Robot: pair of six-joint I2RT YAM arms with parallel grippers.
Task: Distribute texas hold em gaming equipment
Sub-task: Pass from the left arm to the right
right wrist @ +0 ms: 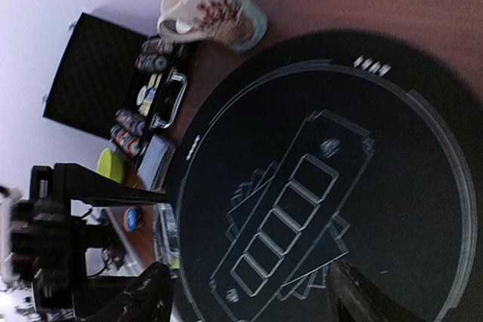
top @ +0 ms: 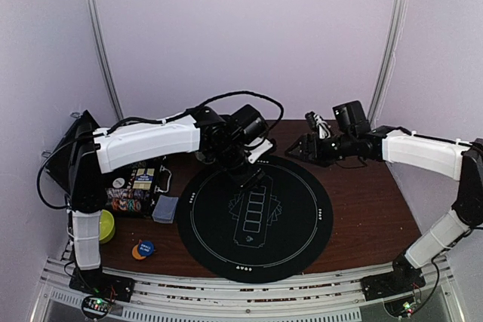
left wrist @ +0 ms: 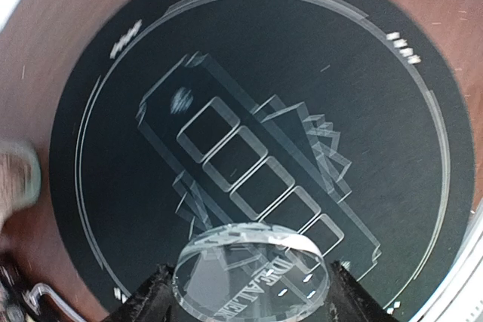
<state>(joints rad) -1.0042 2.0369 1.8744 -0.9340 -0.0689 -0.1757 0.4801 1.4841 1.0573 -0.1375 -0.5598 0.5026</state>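
Within left claw (left wrist: 253, 293), clear DEALER disc (left wrist: 253, 271)

Under the left gripper (left wrist: 253, 284), full with a clear round plastic disc (left wrist: 249, 269), the round black mat (left wrist: 302, 50) is flat and bare. To its left a white patterned mug (right wrist: 211, 5) and an open black chip case (right wrist: 90, 73) stand in the way. The right gripper (right wrist: 249, 295) faces bare mat too.

We can read one word only — "DEALER", engraved on the clear disc (left wrist: 253, 273); the white marks on the round black mat (left wrist: 377, 111) are illegible to us.
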